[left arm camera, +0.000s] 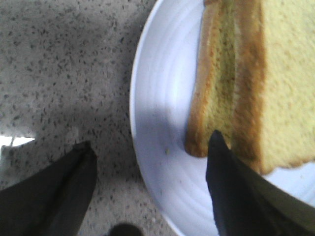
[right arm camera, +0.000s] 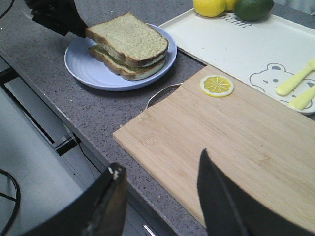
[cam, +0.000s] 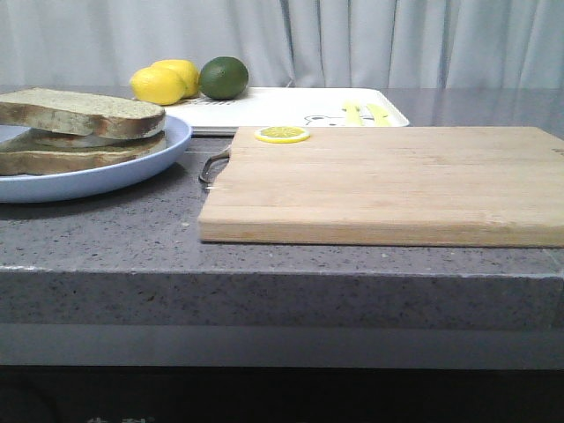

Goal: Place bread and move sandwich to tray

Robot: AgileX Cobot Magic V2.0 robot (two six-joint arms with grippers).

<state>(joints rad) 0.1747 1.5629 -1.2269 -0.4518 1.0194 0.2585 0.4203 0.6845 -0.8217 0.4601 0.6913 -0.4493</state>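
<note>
The sandwich (cam: 75, 141) lies on a pale blue plate (cam: 132, 172) at the far left: two brown-crusted slices with a white layer between. The thick top bread (cam: 79, 110) (right arm camera: 129, 34) lies on the stack. The white tray (cam: 273, 106) (right arm camera: 221, 44) is behind the cutting board. My left gripper (left arm camera: 150, 139) is open over the plate's rim (left arm camera: 147, 98), one finger (left arm camera: 221, 177) beside a corner of the bread (left arm camera: 285, 83). It shows dark at the plate's far side in the right wrist view (right arm camera: 54, 14). My right gripper (right arm camera: 161, 161) is open and empty above the table's front edge.
A wooden cutting board (cam: 379, 181) (right arm camera: 236, 137) fills the middle and right, a lemon slice (cam: 282, 134) at its back left corner. Two lemons (cam: 163, 82) and a lime (cam: 223, 77) sit on the tray's left end, yellow-green pieces (cam: 366, 112) on its right.
</note>
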